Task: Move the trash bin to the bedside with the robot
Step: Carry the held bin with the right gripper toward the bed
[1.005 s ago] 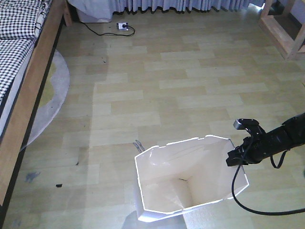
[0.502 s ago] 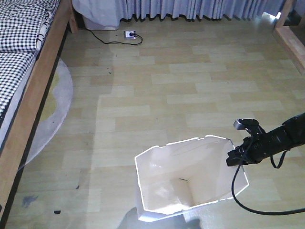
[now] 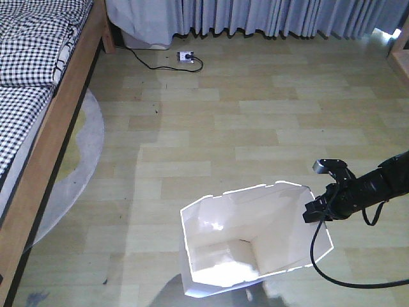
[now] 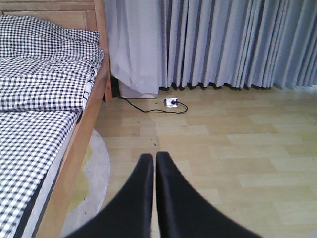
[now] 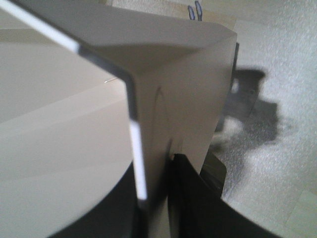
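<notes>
The white faceted trash bin hangs low over the wood floor, its cream inside facing up. My right gripper, on the thin black arm of the robot, is shut on the bin's right rim. In the right wrist view the bin wall runs between the two black fingers of that gripper. My left gripper is shut with nothing in it and points at the floor beside the bed. The bed, with checked bedding and a wooden frame, lies along the left edge, away from the bin.
A round grey rug pokes out from under the bed. A white power strip with a black cord lies by the grey curtains; it also shows as the strip in the left wrist view. Wooden furniture is at the far right.
The whole scene has slid right and down in the front view: bed, rug and power strip come closer. The bin and the right gripper keep their place in the frame.
</notes>
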{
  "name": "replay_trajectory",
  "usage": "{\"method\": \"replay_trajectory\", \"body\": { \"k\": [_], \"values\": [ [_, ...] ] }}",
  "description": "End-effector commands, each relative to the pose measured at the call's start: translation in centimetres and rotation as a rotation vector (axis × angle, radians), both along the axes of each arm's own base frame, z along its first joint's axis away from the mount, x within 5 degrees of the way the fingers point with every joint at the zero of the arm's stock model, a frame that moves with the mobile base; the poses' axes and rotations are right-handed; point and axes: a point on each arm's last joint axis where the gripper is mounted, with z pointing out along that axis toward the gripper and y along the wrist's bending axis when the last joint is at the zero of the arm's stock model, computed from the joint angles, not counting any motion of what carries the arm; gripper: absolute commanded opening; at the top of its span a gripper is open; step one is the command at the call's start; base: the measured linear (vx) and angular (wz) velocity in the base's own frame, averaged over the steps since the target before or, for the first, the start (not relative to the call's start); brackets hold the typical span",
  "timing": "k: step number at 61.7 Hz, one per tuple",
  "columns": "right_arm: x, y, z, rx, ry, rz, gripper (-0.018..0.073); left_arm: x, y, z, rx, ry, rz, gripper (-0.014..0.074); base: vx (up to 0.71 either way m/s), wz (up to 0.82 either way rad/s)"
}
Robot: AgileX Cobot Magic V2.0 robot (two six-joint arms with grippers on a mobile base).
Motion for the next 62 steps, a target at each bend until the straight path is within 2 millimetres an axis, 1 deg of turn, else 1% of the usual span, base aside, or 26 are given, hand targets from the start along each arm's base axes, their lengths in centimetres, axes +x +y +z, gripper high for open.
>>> {"method": "replay_trajectory", "body": {
  "k": [1, 62],
  "values": [
    [0.94, 1.09, 3.61, 0.176, -0.036, -0.003, -0.0005, 0.06, -0.01, 0.07, -0.008, -0.065, 0.0, -0.0006, 0.25, 0.03],
    [0.94, 1.09, 3.61, 0.176, -0.036, -0.003, -0.0005, 0.06, -0.01, 0.07, -0.008, -0.065, 0.0, -0.0006, 0.25, -0.01]
  ]
}}
